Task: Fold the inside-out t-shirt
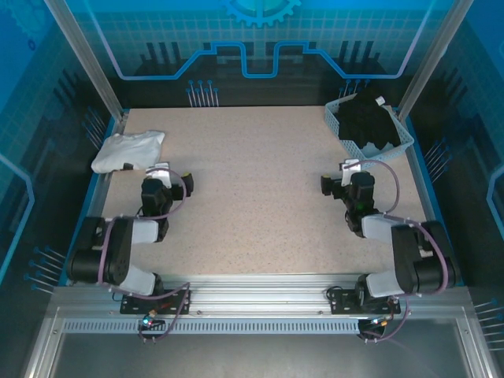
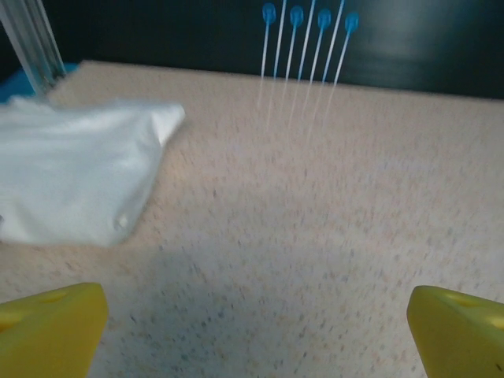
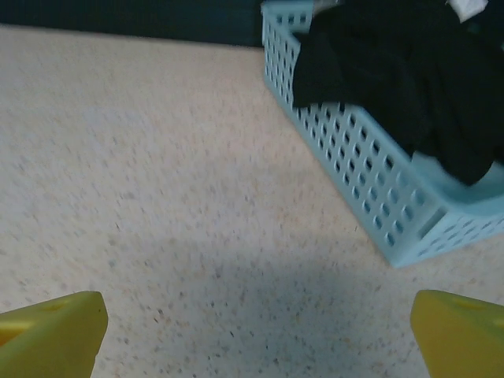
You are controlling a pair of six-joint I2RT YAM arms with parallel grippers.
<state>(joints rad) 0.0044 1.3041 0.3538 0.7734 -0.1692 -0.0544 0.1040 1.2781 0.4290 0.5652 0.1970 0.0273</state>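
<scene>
The black t-shirt point(image 1: 368, 118) lies bunched up inside a light blue basket point(image 1: 403, 144) at the table's back right; in the right wrist view the black t-shirt point(image 3: 402, 71) spills over the basket's wall point(image 3: 370, 189). No floral print is visible. My right gripper point(image 1: 332, 185) hovers low over the table in front of and left of the basket, open, with its yellow fingertips point(image 3: 51, 331) wide apart and nothing between them. My left gripper point(image 1: 179, 183) hovers near the table's left side, also open, yellow fingertips point(image 2: 47, 327) spread over bare tabletop.
A smaller white folded garment point(image 1: 126, 150) lies at the back left, close to the left gripper; the white garment point(image 2: 75, 177) appears at the left of the left wrist view. The speckled beige table point(image 1: 252, 197) has metal frame posts at its back corners.
</scene>
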